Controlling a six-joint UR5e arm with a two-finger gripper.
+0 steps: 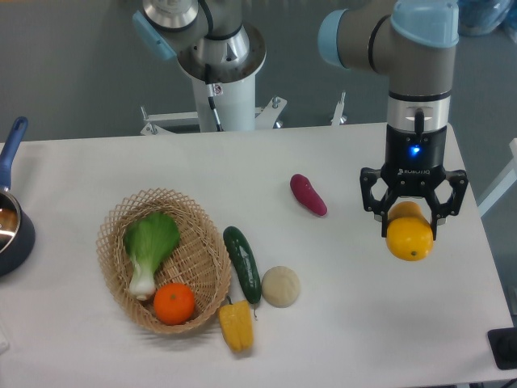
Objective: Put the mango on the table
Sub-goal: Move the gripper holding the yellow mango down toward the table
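The mango is gripped between the fingers at about 3 o'clock on the counter, near its right edge. Bare counter is seen below and to the left of it. One basket is counted at 8 o'clock, holding one bok choy and one orange. One cucumber, one yellow pepper, one pale round item and one purple sweet potato are counted between.

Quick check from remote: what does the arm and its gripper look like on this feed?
The arm is grey tubing with light-blue joint caps. Its wrist is a black cylinder with a lit blue light and small white lettering, too small to read. The gripper is black, with two dark, angular fingers. A white pedestal stands behind.
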